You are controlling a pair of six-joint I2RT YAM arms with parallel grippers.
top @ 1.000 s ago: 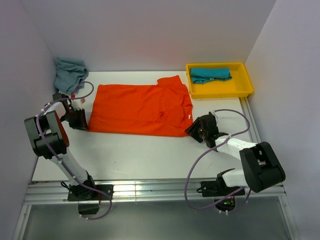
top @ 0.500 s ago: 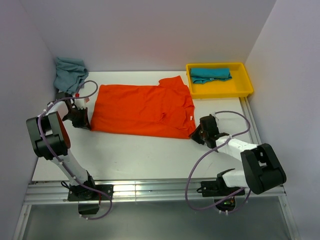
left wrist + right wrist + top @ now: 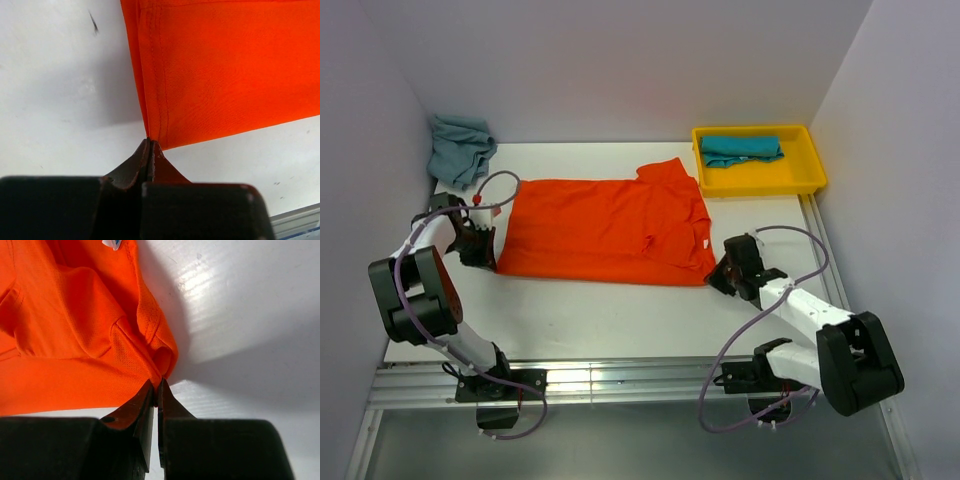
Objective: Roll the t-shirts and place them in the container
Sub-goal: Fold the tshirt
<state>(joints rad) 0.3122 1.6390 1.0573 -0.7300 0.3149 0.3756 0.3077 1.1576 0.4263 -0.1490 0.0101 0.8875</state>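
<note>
- I see the orange t-shirt [image 3: 605,230] flat mid-table, long axis left to right
- My left gripper [image 3: 150,146] pinches its near left corner, my right gripper [image 3: 156,387] its near right corner; the cloth lies beyond both

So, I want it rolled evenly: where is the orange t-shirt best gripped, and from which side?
Probably at its two near corners, low from the outer ends: the orange t-shirt lies flat and wide, and only its thin edges offer something to pinch. The left gripper and right gripper are shut there now.
</note>
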